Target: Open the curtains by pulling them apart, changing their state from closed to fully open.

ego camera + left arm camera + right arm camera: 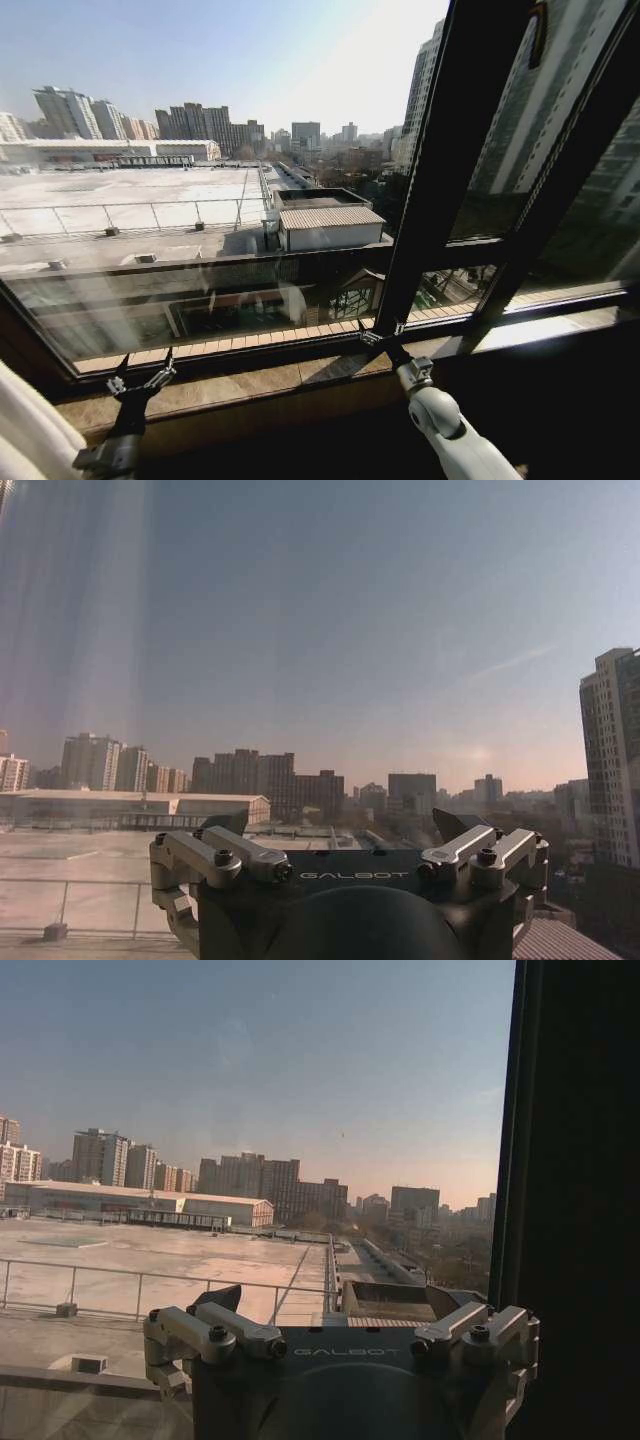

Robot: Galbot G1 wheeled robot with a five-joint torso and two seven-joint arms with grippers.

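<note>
We're looking straight out through the window [200, 200] now, and the big news is how much glass is bare: rooftops, towers and sky fill the pane from the left side right across to the dark window frame [450, 170], with nothing sheer hanging in front of it. The curtains [30, 430] sit bunched at the far lower-left corner of the head view, a pale pleated fold pushed well clear of the glass; in the left wrist view we catch a faint light vertical streaking along one edge, which may be that same fabric, though we can't say for sure. On the right side we see only frame and darker panes, so where the other panel sits we cannot tell. Our judgement: the task is at or very near its end, with at most a check of the right-hand side left. Below the glass runs the stone sill [270, 385], and both arms hang low in front of it. The left end effector [141, 381] is near the sill with its fingers spread wide, nothing between them. The right end effector [378, 336] reaches up by the foot of the frame, equally wide apart and empty.
</note>
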